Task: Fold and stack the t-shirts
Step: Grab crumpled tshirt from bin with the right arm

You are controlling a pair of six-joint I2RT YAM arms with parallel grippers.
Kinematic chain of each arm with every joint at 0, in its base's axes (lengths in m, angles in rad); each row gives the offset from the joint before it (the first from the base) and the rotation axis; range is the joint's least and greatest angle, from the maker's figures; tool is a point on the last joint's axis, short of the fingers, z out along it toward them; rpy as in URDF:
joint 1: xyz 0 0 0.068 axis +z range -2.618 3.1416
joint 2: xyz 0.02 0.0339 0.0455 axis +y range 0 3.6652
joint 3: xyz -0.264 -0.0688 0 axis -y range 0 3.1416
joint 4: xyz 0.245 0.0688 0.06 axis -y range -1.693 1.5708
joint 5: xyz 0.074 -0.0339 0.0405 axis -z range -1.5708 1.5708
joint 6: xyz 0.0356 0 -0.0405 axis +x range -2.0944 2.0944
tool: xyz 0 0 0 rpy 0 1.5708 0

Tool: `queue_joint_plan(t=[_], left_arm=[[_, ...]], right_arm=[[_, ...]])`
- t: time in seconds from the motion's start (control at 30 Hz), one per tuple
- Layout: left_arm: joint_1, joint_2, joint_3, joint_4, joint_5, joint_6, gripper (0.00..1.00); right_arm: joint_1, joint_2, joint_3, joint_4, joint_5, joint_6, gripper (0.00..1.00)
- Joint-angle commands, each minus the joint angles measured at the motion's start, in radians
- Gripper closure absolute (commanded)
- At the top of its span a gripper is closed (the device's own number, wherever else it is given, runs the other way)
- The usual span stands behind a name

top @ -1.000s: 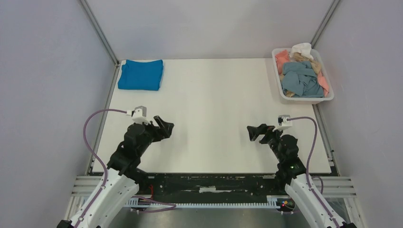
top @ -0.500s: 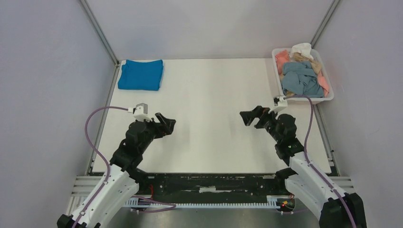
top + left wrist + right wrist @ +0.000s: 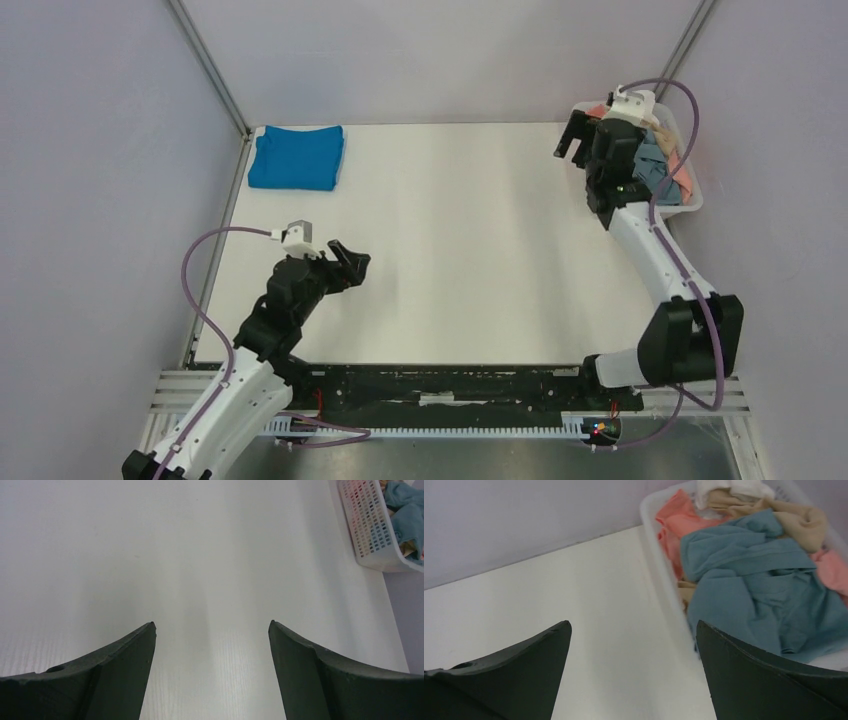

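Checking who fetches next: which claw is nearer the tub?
Right. The right claw hovers open just beside the tub; the left claw is far off, over the near-left of the table.

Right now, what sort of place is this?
Probably a robot lab test cell rather than a home: bare grey panel walls box in a white table, with a tub of crumpled t-shirts and one folded blue t-shirt.
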Motion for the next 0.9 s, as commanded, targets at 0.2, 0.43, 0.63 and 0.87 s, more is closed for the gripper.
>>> queue_joint_plan(t=[0.2, 0.43, 0.63, 0.87], left_arm=[[0.003, 0.072, 0.008, 0.068, -0.044, -0.006, 0.11], [0.002, 0.121, 0.016, 0.075, -0.055, -0.001, 0.11], [0.002, 0.146, 0.022, 0.078, -0.067, 0.002, 0.11], [0.003, 0.165, 0.028, 0.074, -0.082, 0.004, 0.11]], right_arm=[[-0.207, 0.368, 0.388, -0.278, 0.084, -0.151, 0.03], [-0.265, 0.602, 0.604, -0.279, 0.092, -0.220, 0.05], [-0.280, 0.739, 0.716, -0.247, 0.096, -0.211, 0.08], [-0.303, 0.790, 0.718, -0.177, 0.084, -0.159, 0.37]])
